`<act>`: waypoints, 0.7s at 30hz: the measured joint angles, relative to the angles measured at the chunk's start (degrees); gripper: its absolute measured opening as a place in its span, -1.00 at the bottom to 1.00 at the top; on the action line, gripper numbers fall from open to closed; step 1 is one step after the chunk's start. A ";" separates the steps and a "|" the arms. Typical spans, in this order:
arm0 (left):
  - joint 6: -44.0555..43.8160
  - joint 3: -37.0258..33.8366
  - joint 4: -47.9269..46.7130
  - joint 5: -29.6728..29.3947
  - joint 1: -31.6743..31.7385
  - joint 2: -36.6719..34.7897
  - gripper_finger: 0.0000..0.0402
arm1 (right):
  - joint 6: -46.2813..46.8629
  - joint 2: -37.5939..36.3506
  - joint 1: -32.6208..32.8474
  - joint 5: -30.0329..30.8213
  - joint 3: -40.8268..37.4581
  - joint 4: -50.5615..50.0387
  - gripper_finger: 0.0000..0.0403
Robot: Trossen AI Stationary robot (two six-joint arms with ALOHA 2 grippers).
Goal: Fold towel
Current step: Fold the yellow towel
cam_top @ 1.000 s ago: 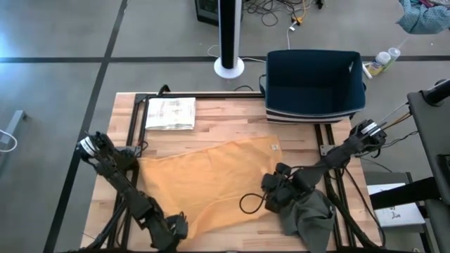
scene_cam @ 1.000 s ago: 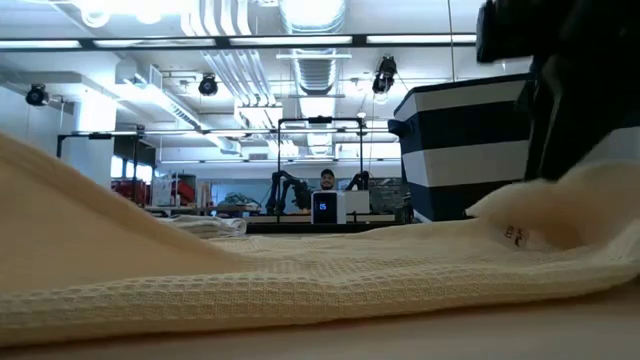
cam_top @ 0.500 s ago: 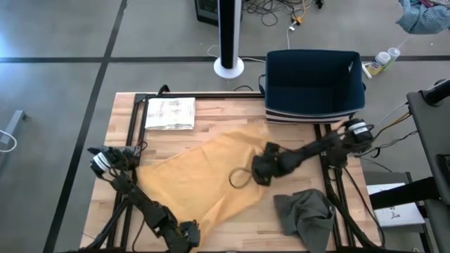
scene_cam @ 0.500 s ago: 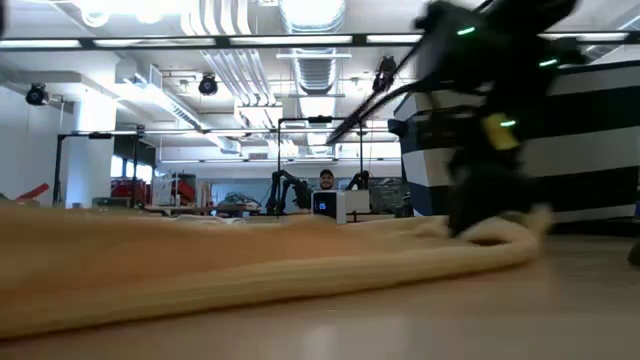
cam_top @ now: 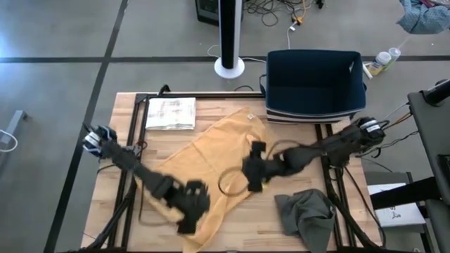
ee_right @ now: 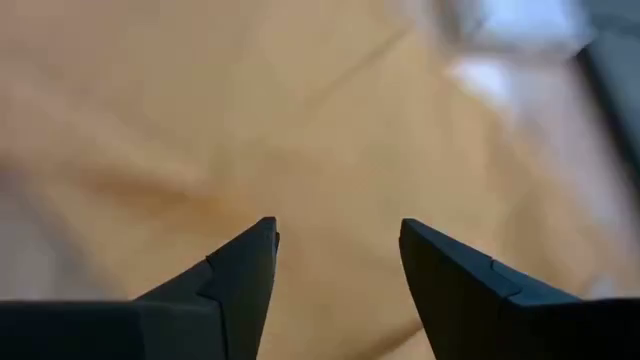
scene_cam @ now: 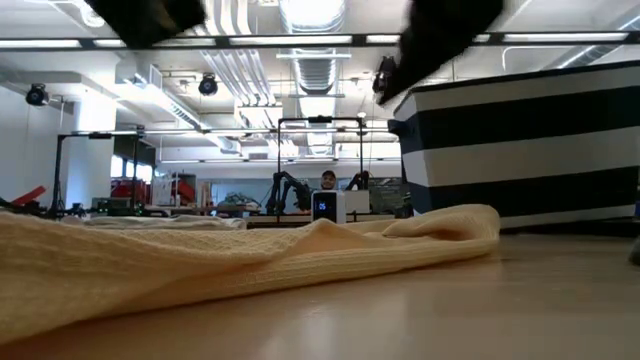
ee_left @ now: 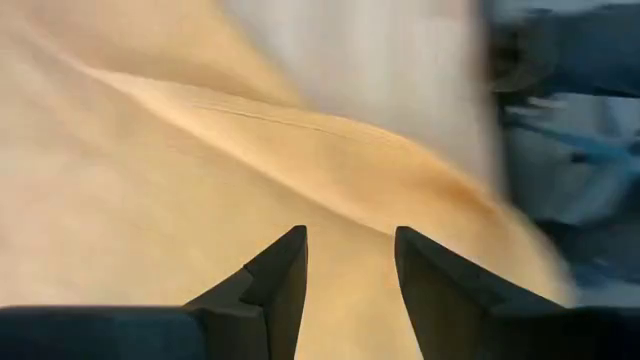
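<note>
Towel point(cam_top: 211, 165) lies rumpled across surface point(cam_top: 126, 140); left claw point(cam_top: 188, 209) & right claw point(cam_top: 252, 172) hover over it, both parted, holding nothing, prob. seeking edges to fold.

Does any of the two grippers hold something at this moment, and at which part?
Nothing is held. The left gripper and the right gripper both have open fingers with nothing between them, above the yellow towel spread on the table.
</note>
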 joint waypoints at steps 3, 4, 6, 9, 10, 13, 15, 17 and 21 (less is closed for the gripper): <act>7.43 -7.55 5.76 -1.97 7.35 -0.68 -0.35 | 10.24 2.87 5.41 -0.16 -2.64 1.93 0.04; 9.27 -10.01 8.86 -2.47 9.72 -0.68 -0.37 | 13.48 3.96 6.84 -0.23 -3.55 0.90 0.05; 12.27 -15.51 14.35 -3.45 14.36 -0.68 -0.41 | 18.86 6.89 8.46 -0.15 -4.42 2.05 0.06; 13.26 -23.04 22.95 -3.19 19.71 0.24 -0.43 | 22.94 10.07 8.97 0.29 -5.09 1.69 0.09; 12.70 -25.36 24.43 -2.56 20.75 0.22 -0.43 | 23.30 11.39 8.65 0.21 -5.04 2.37 0.10; 8.64 -30.76 29.23 -1.05 21.56 -0.42 -0.42 | 20.02 14.42 6.13 0.01 -5.28 -0.06 0.10; 4.44 -33.44 30.29 -1.12 19.83 -1.19 -0.42 | 15.74 15.55 3.32 0.50 -5.05 -0.69 0.10; -0.11 -34.95 31.07 -1.03 16.55 -1.63 -0.42 | 10.78 15.57 -0.26 1.11 -5.06 -2.60 0.08; -10.41 -35.08 33.72 -0.55 7.56 -2.21 -0.42 | -0.07 14.65 -7.77 6.27 -5.52 -4.16 0.04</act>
